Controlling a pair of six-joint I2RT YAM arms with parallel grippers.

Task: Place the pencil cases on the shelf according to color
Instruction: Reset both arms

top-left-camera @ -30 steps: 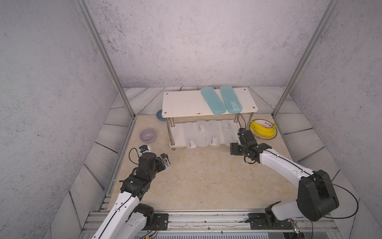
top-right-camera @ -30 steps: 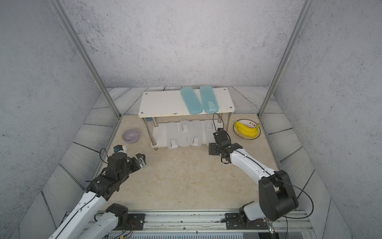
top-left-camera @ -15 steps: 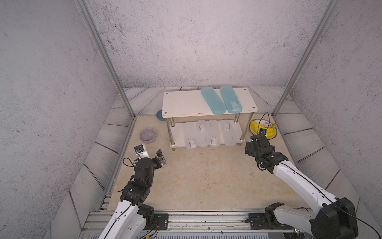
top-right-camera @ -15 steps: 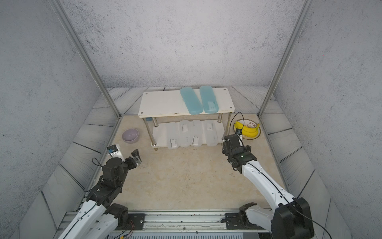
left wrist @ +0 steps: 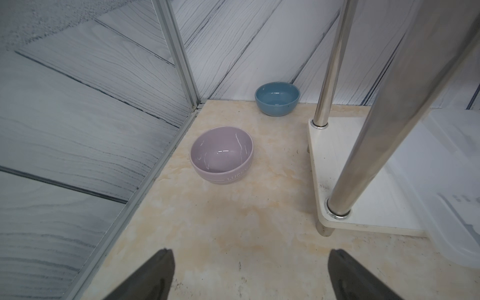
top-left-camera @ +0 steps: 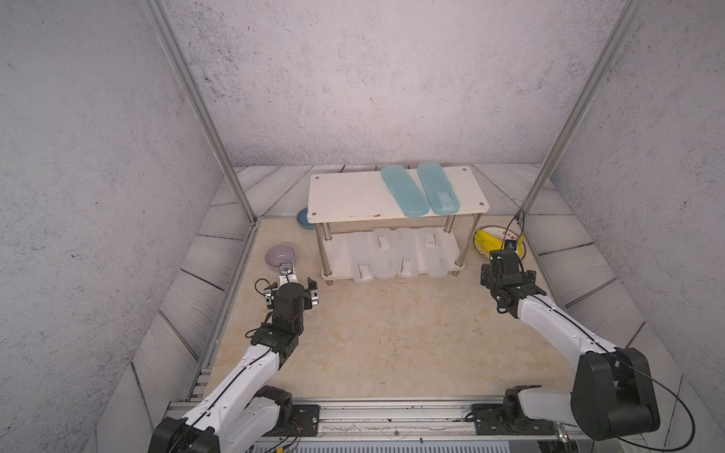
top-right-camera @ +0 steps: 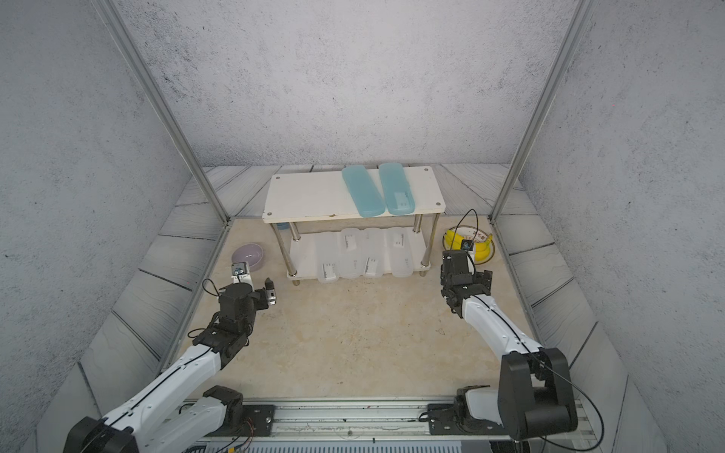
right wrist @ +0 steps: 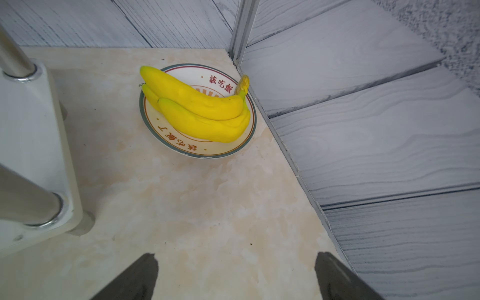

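In both top views the shelf (top-left-camera: 353, 196) is standing at the back of the table (top-left-camera: 392, 333), and every case is lying on it. The two teal pencil cases (top-left-camera: 419, 192) are resting side by side toward the right end of the upper board. The four frosted white pencil cases (top-left-camera: 396, 255) are lying in a row on the lower board. All are running their long axes front to back, near ends facing the arms. The left gripper (top-left-camera: 291, 292) is hanging wide open and empty near the shelf's front left leg. The right gripper (top-right-camera: 457, 270) is hovering, jaws spread and empty, beside the lower board's right end, so it is sitting nearer the teal pair.

In the left wrist view the left gripper (left wrist: 250, 272) is framing bare table, with a purple bowl (left wrist: 222, 155) and a blue bowl (left wrist: 276, 98) ahead and a white case showing beyond a chrome leg.

In the right wrist view the right gripper (right wrist: 233, 275) is spreading over bare table before a plate (right wrist: 197, 153) of bananas (right wrist: 197, 109).

The sorting is looking finished; no case is waiting off the shelf.
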